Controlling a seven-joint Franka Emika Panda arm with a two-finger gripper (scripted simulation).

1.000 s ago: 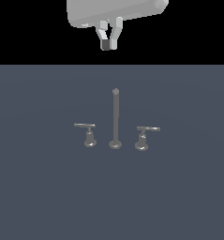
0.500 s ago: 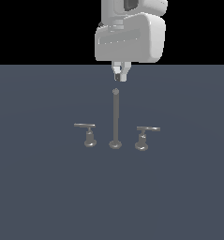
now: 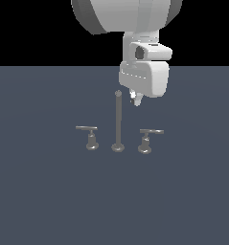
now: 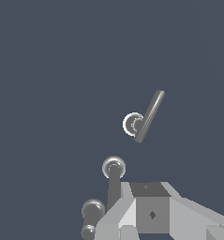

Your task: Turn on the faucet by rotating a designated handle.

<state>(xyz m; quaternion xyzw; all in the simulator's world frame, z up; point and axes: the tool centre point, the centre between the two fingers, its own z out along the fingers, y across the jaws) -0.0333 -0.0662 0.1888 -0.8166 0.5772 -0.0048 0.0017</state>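
Faucet unmoved, tool now lower, beside spout top

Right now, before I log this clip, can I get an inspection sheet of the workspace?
Surface: flat dark grey-blue surface, no marks seen.
Job's things: faucet spout stands upright in the middle. The designated handle, with a stepped stem, stands on the exterior view's right of it. The other handle stands on the exterior view's left. Both bars look level.
Clutter: nothing seen.
Grippers: gripper hangs near the spout's top, on the exterior view's right side, clear of both handles; whether it is open cannot be told.
Cables: nothing seen.
Surroundings: plain black behind the surface.
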